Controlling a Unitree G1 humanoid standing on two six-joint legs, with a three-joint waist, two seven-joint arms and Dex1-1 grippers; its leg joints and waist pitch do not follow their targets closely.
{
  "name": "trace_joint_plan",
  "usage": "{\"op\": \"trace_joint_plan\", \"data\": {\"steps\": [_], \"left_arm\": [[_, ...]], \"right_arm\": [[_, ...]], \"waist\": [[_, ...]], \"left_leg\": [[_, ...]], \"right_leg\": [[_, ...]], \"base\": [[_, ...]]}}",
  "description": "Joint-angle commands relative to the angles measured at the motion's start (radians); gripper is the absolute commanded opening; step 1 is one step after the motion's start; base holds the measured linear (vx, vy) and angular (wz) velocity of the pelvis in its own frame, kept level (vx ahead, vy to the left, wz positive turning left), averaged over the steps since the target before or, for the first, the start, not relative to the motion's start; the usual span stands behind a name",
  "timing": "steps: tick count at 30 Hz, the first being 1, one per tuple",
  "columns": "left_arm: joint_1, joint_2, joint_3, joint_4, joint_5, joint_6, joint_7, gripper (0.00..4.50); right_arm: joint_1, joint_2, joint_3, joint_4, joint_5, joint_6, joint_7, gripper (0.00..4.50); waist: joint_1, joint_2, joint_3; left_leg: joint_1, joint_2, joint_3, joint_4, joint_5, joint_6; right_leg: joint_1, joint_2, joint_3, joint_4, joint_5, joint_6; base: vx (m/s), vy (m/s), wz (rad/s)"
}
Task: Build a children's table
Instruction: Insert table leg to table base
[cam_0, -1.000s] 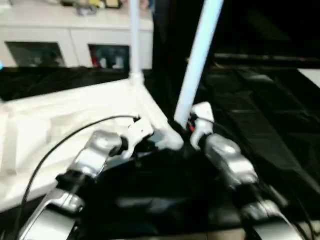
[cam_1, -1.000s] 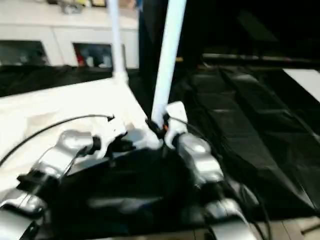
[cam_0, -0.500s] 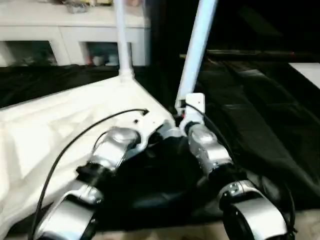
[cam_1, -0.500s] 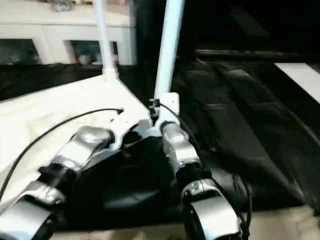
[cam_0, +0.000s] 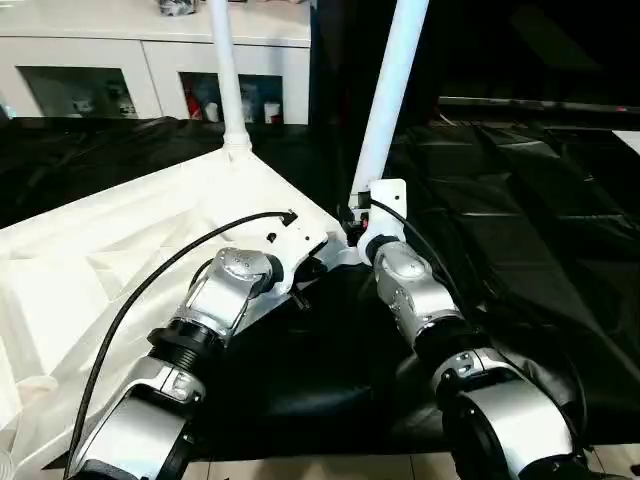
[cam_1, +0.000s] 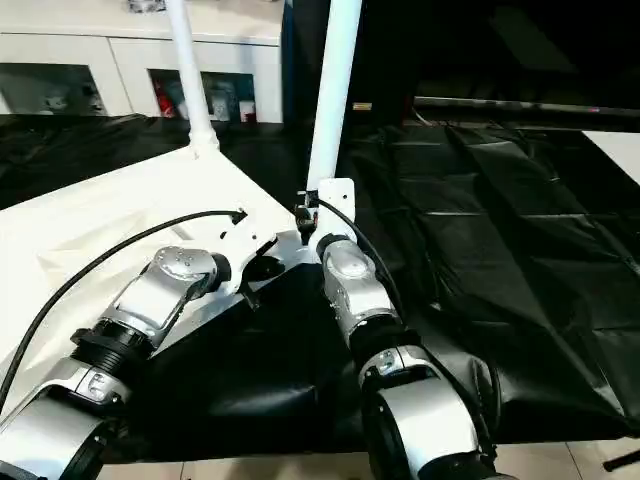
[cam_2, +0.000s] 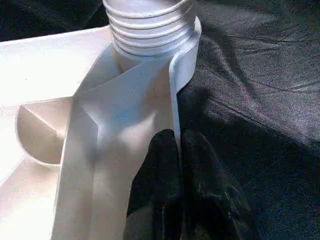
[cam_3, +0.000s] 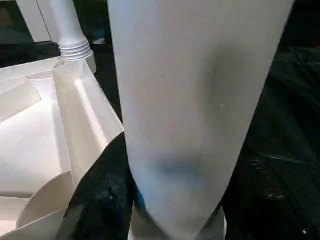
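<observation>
The white tabletop (cam_0: 130, 240) lies upside down on a black cloth, ribs up. One white leg (cam_0: 225, 70) stands in the far corner socket. A second leg (cam_0: 395, 90) rises, leaning slightly, from the near right corner socket. My right gripper (cam_0: 362, 215) is shut around this leg just above its base; one black finger (cam_3: 105, 195) presses its side. My left gripper (cam_2: 177, 150) is shut on the tabletop's raised rim (cam_2: 172, 95), just beside that socket, where the leg's threaded end (cam_2: 150, 25) sits.
A white cabinet (cam_0: 150, 60) with glass doors stands behind the tabletop. Black cloth (cam_0: 520, 200) covers the floor to the right and in front. A black cable (cam_0: 150, 290) arcs over my left forearm. Pale bare floor (cam_1: 560, 460) shows at the near edge.
The whole picture has shifted and steadied, so the camera moved. Both grippers keep the same hold, the left on the rim and the right on the leg.
</observation>
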Motion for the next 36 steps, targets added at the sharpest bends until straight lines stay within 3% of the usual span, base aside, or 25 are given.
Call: {"op": "trace_joint_plan", "data": {"steps": [1, 4, 5, 9, 14, 18, 21, 22, 23, 27, 28, 29, 30, 33, 35, 36], "left_arm": [[-0.014, 0.004, -0.017, -0.024, 0.002, -0.029, -0.027, 0.0], [-0.013, 0.003, -0.017, -0.026, 0.0, -0.029, -0.028, 0.0], [-0.013, 0.003, -0.017, -0.026, -0.001, -0.029, -0.028, 0.0], [-0.015, 0.006, -0.017, -0.022, -0.003, -0.035, -0.032, 0.0], [-0.016, 0.013, -0.018, -0.02, -0.004, -0.049, -0.037, 0.0], [-0.016, 0.018, -0.017, -0.019, -0.006, -0.058, -0.042, 0.0], [-0.003, 0.037, -0.028, -0.03, -0.009, -0.105, -0.074, 0.0], [0.0, 0.04, -0.029, -0.031, -0.01, -0.114, -0.081, 0.0], [0.007, 0.045, -0.03, -0.039, -0.015, -0.126, -0.097, 0.0], [0.038, 0.076, -0.035, -0.064, -0.036, -0.168, -0.167, 0.0], [0.044, 0.086, -0.034, -0.067, -0.041, -0.176, -0.185, 0.0], [0.05, 0.096, -0.034, -0.071, -0.046, -0.192, -0.203, 0.0], [0.055, 0.103, -0.034, -0.074, -0.053, -0.211, -0.223, 0.0], [0.087, 0.133, -0.033, -0.111, -0.099, -0.291, -0.332, 0.0], [0.102, 0.152, -0.041, -0.14, -0.12, -0.289, -0.388, 0.0], [0.11, 0.166, -0.05, -0.156, -0.13, -0.292, -0.422, 0.0]], "right_arm": [[0.035, -0.003, -0.02, 0.087, 0.004, 0.034, 0.003, 1.89], [0.035, 0.001, -0.03, 0.087, 0.013, 0.021, 0.021, 1.89], [0.035, 0.001, -0.032, 0.084, 0.014, 0.016, 0.027, 2.24], [0.027, 0.004, -0.042, 0.081, 0.027, -0.001, 0.065, 2.64], [0.026, -0.002, -0.042, 0.048, 0.042, -0.031, 0.148, 3.04], [0.032, -0.011, -0.037, 0.018, 0.042, -0.047, 0.183, 3.44], [0.087, -0.043, -0.003, -0.102, 0.044, -0.032, 0.302, 3.54], [0.096, -0.048, 0.003, -0.12, 0.044, -0.027, 0.323, 3.79], [0.124, -0.063, 0.02, -0.179, 0.048, -0.005, 0.36, 3.79], [0.266, -0.159, 0.1, -0.466, 0.098, 0.143, 0.564, 3.88], [0.3, -0.196, 0.119, -0.527, 0.104, 0.171, 0.608, 3.88], [0.329, -0.23, 0.133, -0.576, 0.11, 0.199, 0.644, 3.88], [0.349, -0.255, 0.144, -0.611, 0.114, 0.216, 0.67, 3.88], [0.416, -0.33, 0.149, -0.749, 0.164, 0.304, 0.745, 3.88], [0.442, -0.36, 0.159, -0.803, 0.183, 0.345, 0.788, 3.88], [0.46, -0.385, 0.173, -0.837, 0.185, 0.363, 0.823, 3.88]], "waist": [[-0.007, 0.019, -0.049], [-0.008, 0.018, -0.049], [-0.008, 0.019, -0.049], [-0.009, 0.021, -0.05], [-0.006, 0.021, -0.053], [-0.004, 0.021, -0.059], [-0.001, 0.02, -0.061], [0.0, 0.021, -0.062], [-0.001, 0.016, -0.062], [0.009, 0.02, -0.062], [0.012, 0.018, -0.06], [0.014, 0.024, -0.058], [0.015, 0.021, -0.057], [0.018, 0.021, -0.053], [0.016, 0.027, -0.053], [0.018, 0.024, -0.053]], "left_leg": [[-0.005, 0.0, 0.017, -0.079, -0.352, -0.011], [-0.006, 0.0, 0.019, -0.078, -0.346, -0.004], [-0.007, 0.0, 0.018, -0.079, -0.343, -0.004], [-0.005, 0.001, 0.019, -0.078, -0.34, 0.0], [-0.013, 0.002, 0.021, -0.075, -0.27, 0.016], [-0.015, 0.002, 0.024, -0.068, -0.178, 0.03], [-0.018, 0.0, 0.025, -0.062, -0.117, 0.061], [-0.016, 0.001, 0.026, -0.061, -0.106, 0.071], [-0.017, 0.001, 0.026, -0.06, -0.105, 0.075], [-0.014, 0.003, 0.027, -0.056, -0.072, 0.105], [-0.014, 0.002, 0.027, -0.057, -0.081, 0.103], [-0.013, 0.003, 0.027, -0.059, -0.095, 0.1], [-0.011, 0.006, 0.029, -0.06, -0.124, 0.091], [-0.012, 0.007, 0.026, -0.066, -0.166, 0.067], [-0.012, 0.008, 0.026, -0.068, -0.185, 0.056], [-0.01, 0.008, 0.026, -0.067, -0.19, 0.051]], "right_leg": [[0.041, -0.031, 0.033, -0.088, -0.314, -0.163], [0.042, -0.032, 0.034, -0.089, -0.31, -0.168], [0.043, -0.033, 0.034, -0.088, -0.31, -0.169], [0.042, -0.032, 0.034, -0.087, -0.297, -0.177], [0.052, -0.033, 0.034, -0.079, -0.216, -0.205], [0.061, -0.032, 0.034, -0.065, -0.086, -0.244], [0.069, -0.032, 0.033, -0.059, -0.002, -0.259], [0.068, -0.033, 0.033, -0.058, 0.01, -0.267], [0.069, -0.033, 0.032, -0.058, 0.007, -0.269], [0.071, -0.032, 0.032, -0.054, 0.055, -0.268], [0.073, -0.03, 0.031, -0.058, 0.037, -0.265], [0.071, -0.031, 0.032, -0.06, 0.019, -0.262], [0.069, -0.033, 0.033, -0.063, -0.021, -0.256], [0.072, -0.035, 0.033, -0.073, -0.114, -0.225], [0.068, -0.036, 0.034, -0.074, -0.148, -0.222], [0.067, -0.034, 0.033, -0.076, -0.16, -0.22]], "base": [[0.0, 0.0, 0.0], [0.0, 0.0, 0.0], [0.0, 0.0, 0.0], [0.0, 0.0, 0.0], [0.0, 0.0, 0.0], [0.0, 0.0, 0.0], [0.0, 0.0, 0.0], [0.0, 0.0, 0.0], [0.0, 0.0, 0.0], [0.0, 0.0, 0.0], [0.0, 0.0, 0.0], [0.0, 0.0, 0.0], [0.0, 0.0, 0.0], [0.0, 0.0, 0.0], [0.0, 0.0, 0.0], [0.0, 0.0, 0.0]]}}
